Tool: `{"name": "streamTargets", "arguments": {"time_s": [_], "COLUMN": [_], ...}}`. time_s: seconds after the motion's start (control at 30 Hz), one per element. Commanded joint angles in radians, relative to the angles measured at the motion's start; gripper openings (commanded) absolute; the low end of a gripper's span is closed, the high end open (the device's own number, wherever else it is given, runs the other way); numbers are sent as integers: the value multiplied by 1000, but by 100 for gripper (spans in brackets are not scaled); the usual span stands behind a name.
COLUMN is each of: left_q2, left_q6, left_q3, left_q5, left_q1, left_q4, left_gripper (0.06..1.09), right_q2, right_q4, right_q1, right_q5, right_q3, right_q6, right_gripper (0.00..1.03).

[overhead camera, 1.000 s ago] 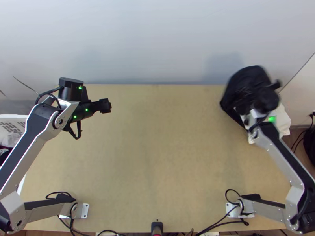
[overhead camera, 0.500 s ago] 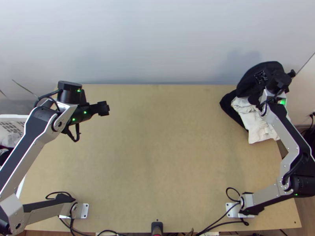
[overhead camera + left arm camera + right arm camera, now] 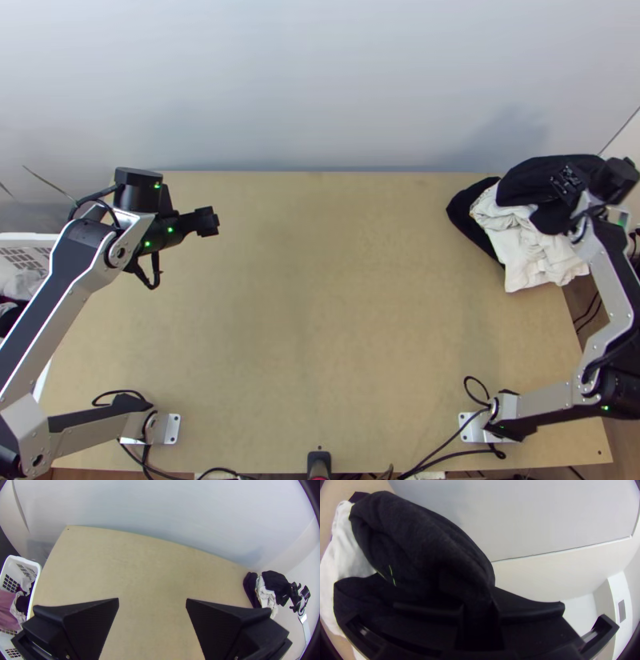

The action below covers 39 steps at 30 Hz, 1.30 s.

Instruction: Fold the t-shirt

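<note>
At the table's (image 3: 320, 336) far right corner, in the top view, I had the black garment (image 3: 532, 182) bunched over a crumpled white cloth (image 3: 524, 252), with a darker cloth (image 3: 472, 212) beneath at the side. I took the black one for the t-shirt, though its bunching hid its shape. My right gripper (image 3: 614, 178) was at its outer side, fingertips hidden; my left gripper (image 3: 210, 222) hung over the table's far left part. A white laundry basket (image 3: 28, 238) was cut off by the edge.

In the left wrist view, the left gripper (image 3: 152, 602) had its fingers (image 3: 91, 623) spread wide with nothing between them. The basket there held pink and dark cloths (image 3: 9, 608), partly cropped.

In the right wrist view, the right gripper (image 3: 480, 610) was pinching the black garment, a fold rising from between its dark fingers (image 3: 530, 610). Black against black, I couldn't make out exactly which part it gripped.
</note>
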Motion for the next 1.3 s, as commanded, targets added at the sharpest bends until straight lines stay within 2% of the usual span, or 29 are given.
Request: {"name": "streamTargets", "arguments": {"time_s": [0.0,0.17,0.3,0.37,0.47,0.53,0.57,0.7,0.73,0.83,1.0,1.17,1.27], "left_q2": [0,-9,-15,-18,-24,-26,-29,-29,-27,-26,-23,-21,-21], "left_q6": [-3,-3,-4,-6,-6,-4,-1,6,8,5,-4,-6,-6], "left_q3": [-5,-13,-19,-21,-22,-24,-24,-28,-30,-38,-53,-53,-54], "left_q5": [6,6,6,6,6,4,4,4,4,6,6,6,6], "left_q1": [-2,1,0,0,1,4,9,21,21,21,15,12,12], "left_q4": [4,4,4,3,0,-2,-3,-3,-3,-3,-2,-2,-2], "left_gripper": [103,103,103,103,103,103,103,103,103,103,103,103,103], "right_q2": [-74,-192,-245,-238,-166,-117,-104,-115,-123,-170,-238,-140,-51], "right_q4": [-204,-363,-368,-322,-121,-43,-20,0,-3,-78,-302,-549,-672], "right_q1": [-46,-17,15,19,18,10,10,7,9,16,39,43,35], "right_q5": [-55,-55,-54,-49,-40,-28,-25,-15,2,12,11,6,-20], "right_q3": [16,-122,-289,-364,-447,-450,-444,-407,-389,-309,-79,269,412], "right_q6": [-83,-152,-150,-121,-74,-14,22,149,180,284,451,704,859], "right_gripper": [3,3,3,3,3,3,11,78,87,97,98,98,98]}}
